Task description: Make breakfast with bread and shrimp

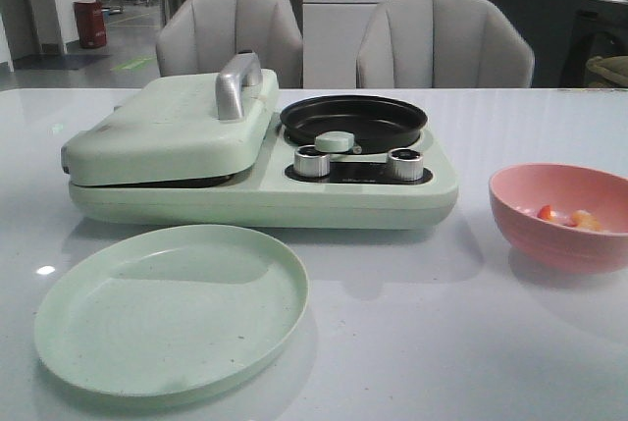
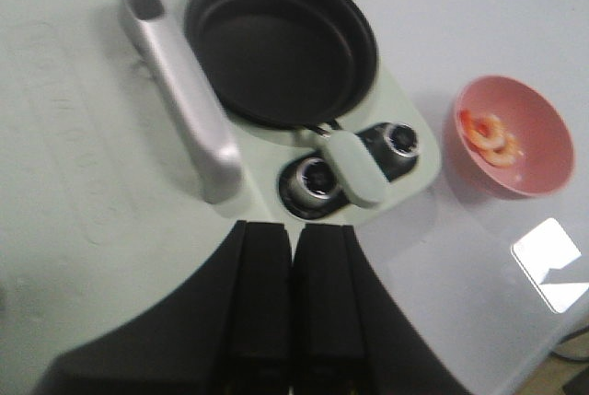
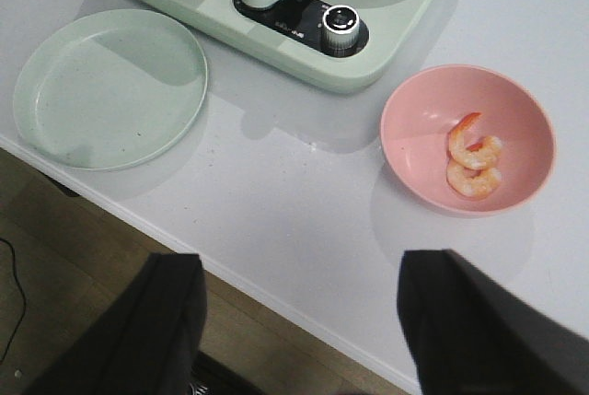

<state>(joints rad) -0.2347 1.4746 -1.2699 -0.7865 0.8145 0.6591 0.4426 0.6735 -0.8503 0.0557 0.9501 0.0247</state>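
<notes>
Shrimp: two curled orange-pink shrimp (image 3: 474, 165) lay touching each other in the pink bowl (image 1: 589, 254), which sat at about 3 o'clock on the table (image 1: 442, 342), just beside the right end of the green cooker (image 1: 392, 200).
Key relation: seen from the right wrist, the shrimp lay ahead of the right gripper (image 3: 299, 321) and slightly toward its right finger; the pair was stacked roughly along the line running away from the claw.
Nearer arm: the right one, by my judgement; the left gripper (image 2: 293, 303) hovered over the cooker's closed lid (image 1: 167, 127), with the bowl well off to its side.
Right claw: fingers stood wide apart, holding nothing.
Left claw: fingers nearly closed, nothing visible between them.
Bread: no slice showed in any view; whether any lay under the lid, I could not tell.
Around: black round pan (image 1: 353, 119) at 12 o'clock, sitting empty; two silver knobs (image 1: 404, 164) in front of it; pale green plate (image 1: 172, 308) at 8 o'clock, bare.
In the way: nothing between right claw and bowl; the bowl's rim would likely crowd a wide grip.
</notes>
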